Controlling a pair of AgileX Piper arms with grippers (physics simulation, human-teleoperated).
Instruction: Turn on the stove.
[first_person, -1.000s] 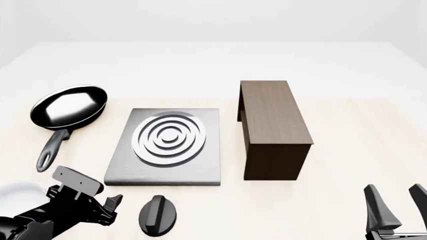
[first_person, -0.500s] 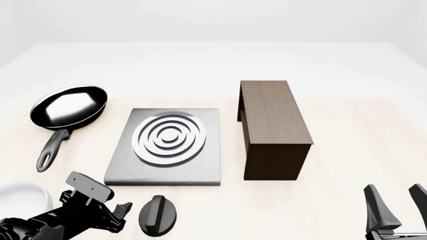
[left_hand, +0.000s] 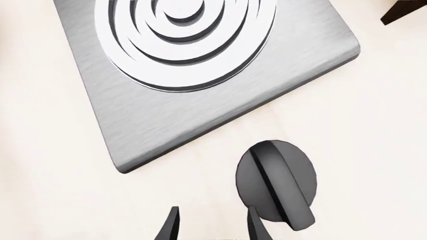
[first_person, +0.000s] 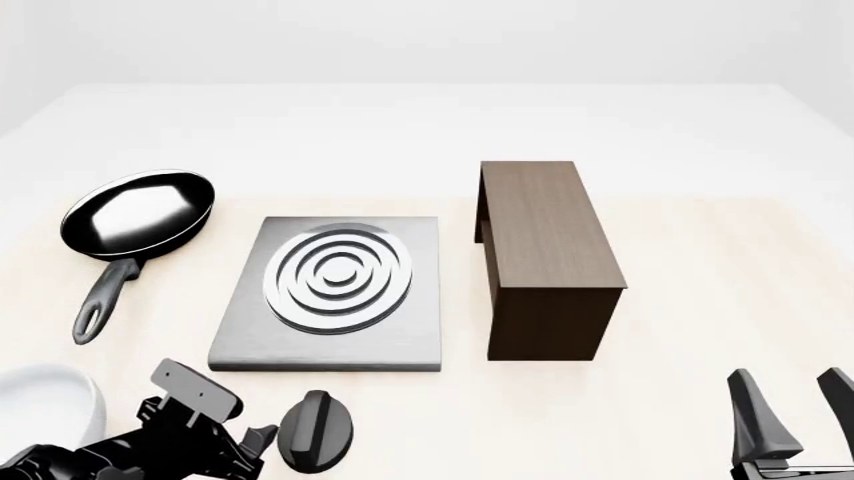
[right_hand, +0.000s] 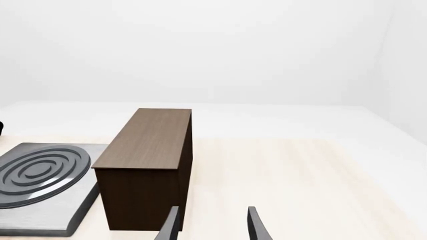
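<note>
The left gripper (first_person: 254, 440) sits low at the near edge of the table (first_person: 694, 300), its 2 fingers spread apart with nothing between them. In the front view it is just beside the black knob (first_person: 316, 430), at about the knob's 9 o'clock; whether a fingertip touches the knob cannot be told there. The left wrist view shows the 2 fingertips (left_hand: 170, 226) parted, with bare table between them and the knob (left_hand: 277, 185) lying off to one side of the nearer finger, close to it but seemingly not gripped.

The right gripper (first_person: 790, 415) stands at the table's near right corner, fingers apart and holding nothing, well apart from everything else.

The stove plate (first_person: 334, 295), grey with silver concentric rings, lies flat left of the middle of the table; the knob rests on the table at the plate's 6 o'clock, near its front edge, its raised ridge running roughly toward 12 o'clock, slightly tilted.

The front view alone shows the black frying pan (first_person: 134, 225) at the plate's 10 o'clock and a white rounded object (first_person: 47, 410) at the lower left. The right wrist view shows the brown wooden block (right_hand: 150, 165) upright just beside the plate (right_hand: 40, 185), at its 3 o'clock.
</note>
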